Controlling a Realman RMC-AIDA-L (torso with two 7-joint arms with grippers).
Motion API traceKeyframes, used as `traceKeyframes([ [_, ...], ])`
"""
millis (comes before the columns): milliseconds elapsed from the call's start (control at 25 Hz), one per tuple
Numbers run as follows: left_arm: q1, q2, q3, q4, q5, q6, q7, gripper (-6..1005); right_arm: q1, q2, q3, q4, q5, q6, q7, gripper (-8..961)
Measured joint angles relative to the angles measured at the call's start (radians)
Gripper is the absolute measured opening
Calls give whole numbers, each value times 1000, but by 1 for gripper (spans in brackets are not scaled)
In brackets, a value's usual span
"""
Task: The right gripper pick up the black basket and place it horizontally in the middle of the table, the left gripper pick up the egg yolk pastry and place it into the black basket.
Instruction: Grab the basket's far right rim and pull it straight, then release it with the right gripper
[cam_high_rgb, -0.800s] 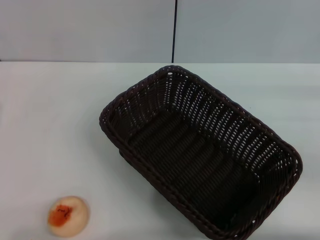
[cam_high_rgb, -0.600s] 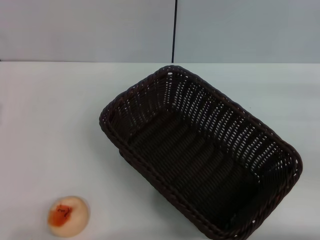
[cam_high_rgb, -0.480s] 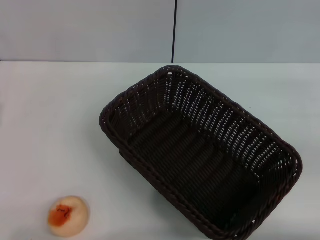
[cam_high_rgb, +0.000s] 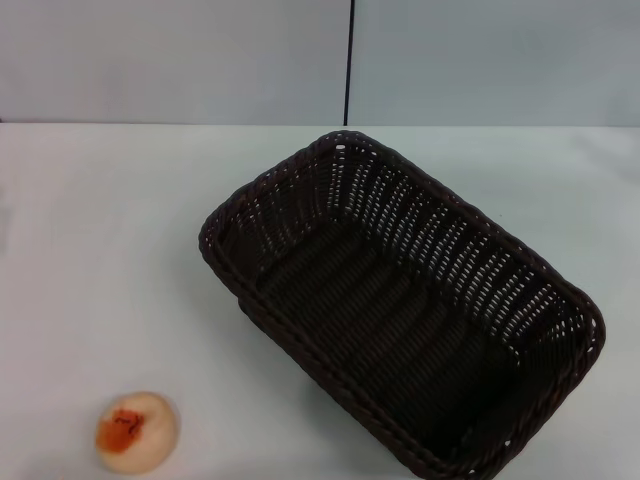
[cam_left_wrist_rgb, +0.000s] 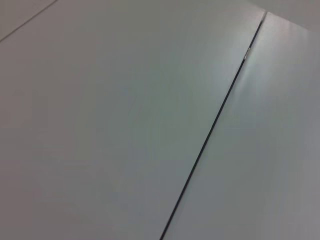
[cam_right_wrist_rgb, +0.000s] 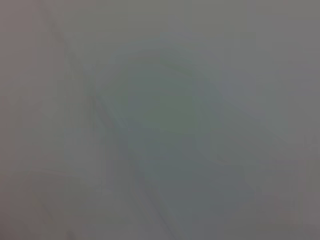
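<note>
Neither hand visible, grip state unknowable; black basket (cam_high_rgb: 405, 310) diagonal on table (cam_high_rgb: 100, 250), egg yolk pastry (cam_high_rgb: 136, 431) apart.

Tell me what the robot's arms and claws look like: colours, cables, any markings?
These pictures cannot settle that: neither arm nor gripper is in view. The head view shows only the black basket, the egg yolk pastry and the white table. The left wrist view shows a pale surface crossed by a thin dark line; the right wrist view shows a featureless grey blur.

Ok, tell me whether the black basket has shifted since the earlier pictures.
No. The black basket lies skewed where it was, its far corner just below the wall's dark seam, unchanged.
</note>
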Motion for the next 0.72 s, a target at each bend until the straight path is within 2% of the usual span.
traceKeyframes([
  [40,0,0,4,0,1,0,0,643,0,0,0,0,0,0,0,815],
  [120,1,0,9,1,1,1,1,643,59,-20,-2,-39,-153,-83,55,815],
  [160,2,-1,26,0,2,1,3,643,114,-34,-4,-59,-283,-153,96,815],
  [200,2,-1,26,0,2,1,3,643,114,-34,-4,-59,-283,-153,96,815],
  [320,4,-2,40,-2,3,1,3,643,177,-43,-32,-64,-408,-220,126,814],
  [480,9,-3,69,-1,5,2,2,642,201,-38,-180,-76,-435,-236,167,814],
  [720,11,-4,116,-1,13,7,8,641,199,-22,-272,-78,-445,-225,185,813],
])
